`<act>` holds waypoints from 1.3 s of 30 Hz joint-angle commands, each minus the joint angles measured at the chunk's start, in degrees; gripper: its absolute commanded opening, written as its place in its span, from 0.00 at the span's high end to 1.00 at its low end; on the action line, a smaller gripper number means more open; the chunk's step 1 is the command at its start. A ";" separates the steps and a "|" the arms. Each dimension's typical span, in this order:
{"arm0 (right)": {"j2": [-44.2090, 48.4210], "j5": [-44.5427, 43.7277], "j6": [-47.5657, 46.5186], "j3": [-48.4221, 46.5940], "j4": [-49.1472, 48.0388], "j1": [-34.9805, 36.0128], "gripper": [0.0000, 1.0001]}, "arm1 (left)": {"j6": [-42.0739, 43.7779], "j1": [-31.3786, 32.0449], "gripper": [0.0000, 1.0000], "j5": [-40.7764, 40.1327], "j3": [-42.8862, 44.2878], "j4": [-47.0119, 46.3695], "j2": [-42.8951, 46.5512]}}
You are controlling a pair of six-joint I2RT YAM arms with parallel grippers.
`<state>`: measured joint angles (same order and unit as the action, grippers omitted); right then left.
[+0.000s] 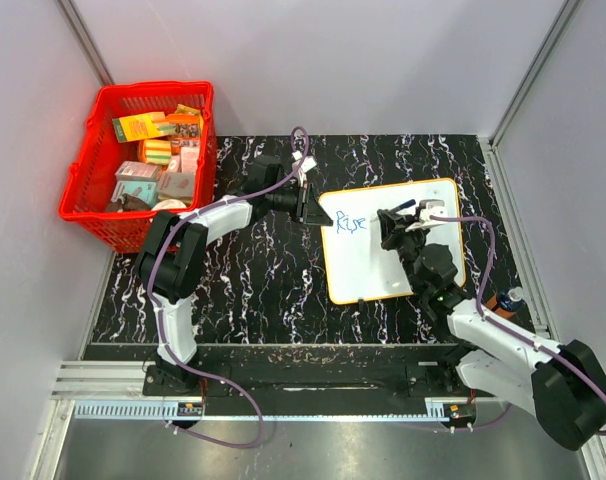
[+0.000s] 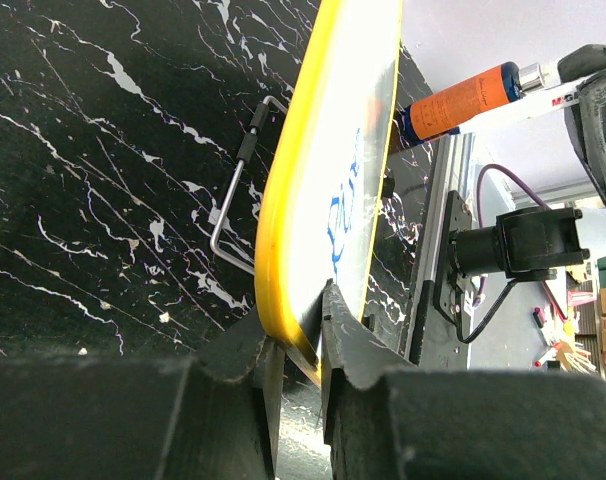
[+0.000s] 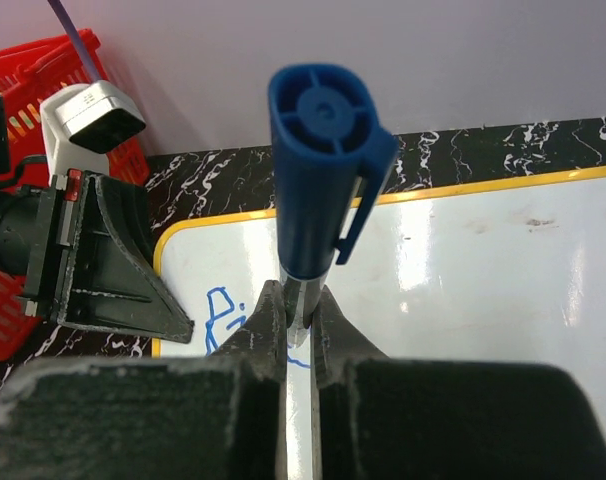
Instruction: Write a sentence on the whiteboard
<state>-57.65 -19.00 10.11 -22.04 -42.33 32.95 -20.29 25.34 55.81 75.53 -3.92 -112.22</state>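
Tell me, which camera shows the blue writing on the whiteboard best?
The top external view: the blue writing lies whole and flat on the whiteboard. The left wrist sees it edge-on and squashed; the right wrist sees only its start, behind the marker.

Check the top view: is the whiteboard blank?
No, blue handwriting sits on the whiteboard near its left edge.

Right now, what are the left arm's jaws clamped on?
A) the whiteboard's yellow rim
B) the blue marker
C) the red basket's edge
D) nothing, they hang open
A: the left wrist view shows the left jaws pinching the yellow rim of the whiteboard, while the blue marker sits in the right jaws.
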 commanded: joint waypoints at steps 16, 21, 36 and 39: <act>-8.62 -2.79 -0.18 -2.39 -1.18 -0.34 1.00 | 11.77 2.17 1.00 -8.88 -0.91 2.69 -2.56; -8.10 -0.77 0.17 -0.64 -2.94 -0.34 1.00 | 11.94 2.08 1.00 -8.88 -0.73 2.78 -2.47; 4.74 -2.44 -0.79 -0.46 2.33 -0.43 1.00 | 19.94 1.99 1.00 -11.69 2.52 13.13 -2.30; 5.18 -2.88 -1.06 -0.54 2.95 -0.43 1.00 | 24.59 1.99 1.00 -10.99 4.54 17.61 -2.65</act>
<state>-53.41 -20.16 9.87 -21.69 -40.21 32.91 -14.48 25.71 55.22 79.02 3.70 -112.25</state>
